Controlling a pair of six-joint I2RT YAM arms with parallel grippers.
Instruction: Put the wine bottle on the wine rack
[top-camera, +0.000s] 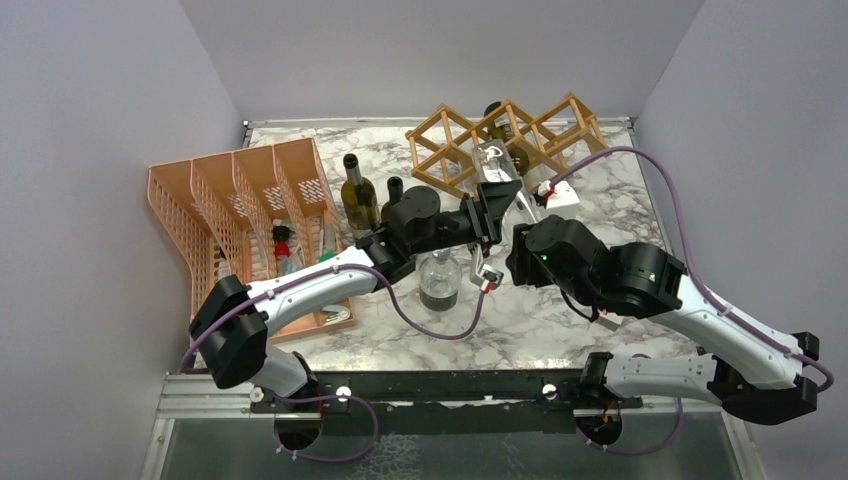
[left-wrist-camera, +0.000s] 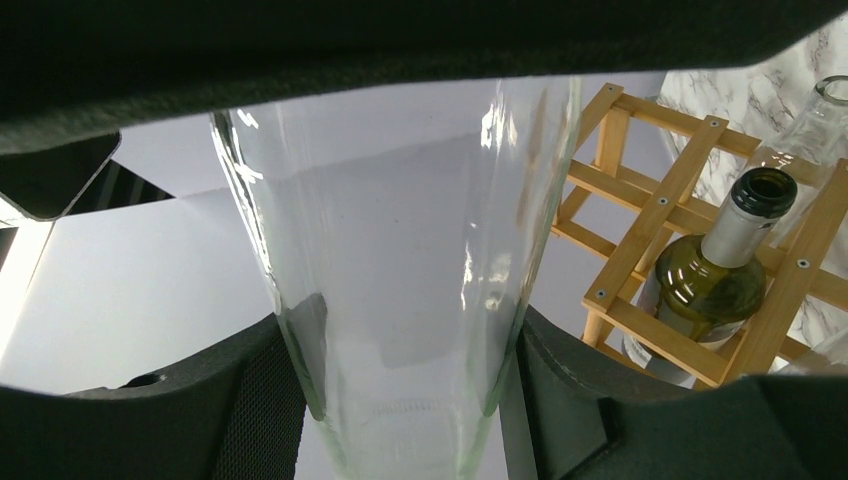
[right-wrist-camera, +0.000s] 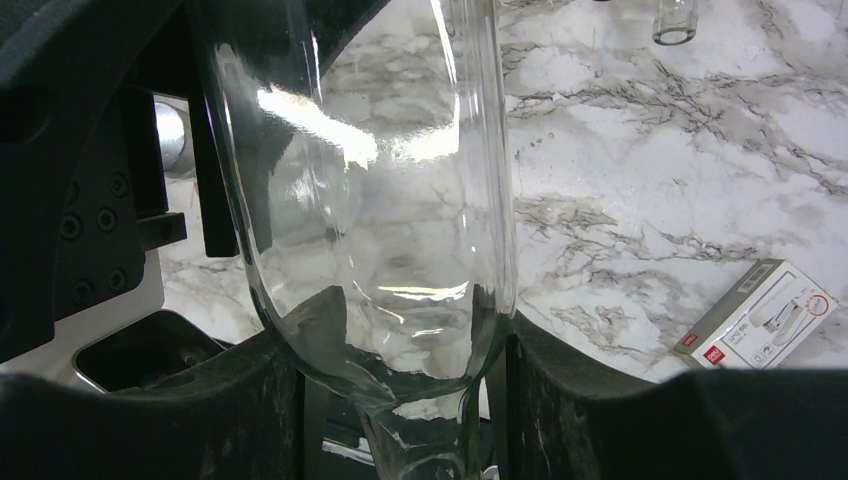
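A clear glass wine bottle (top-camera: 497, 175) is held tilted in the air just in front of the light wooden lattice wine rack (top-camera: 455, 135). My left gripper (top-camera: 497, 215) is shut on its body; in the left wrist view both pads press the glass (left-wrist-camera: 400, 250) around the gripper (left-wrist-camera: 400, 390). My right gripper (top-camera: 515, 240) is shut on the same bottle at its shoulder and neck (right-wrist-camera: 390, 200), fingers on either side (right-wrist-camera: 395, 400). The rack (left-wrist-camera: 690, 170) holds a green bottle (left-wrist-camera: 715, 270) in one cell.
An orange mesh organizer (top-camera: 240, 200) stands at the left. A green bottle (top-camera: 358, 195), a dark bottle (top-camera: 393, 195) and a clear bottle (top-camera: 440, 275) stand on the marble table (top-camera: 620, 210). A small white box (top-camera: 560, 195) lies right of the grippers, also seen by the right wrist (right-wrist-camera: 755, 315).
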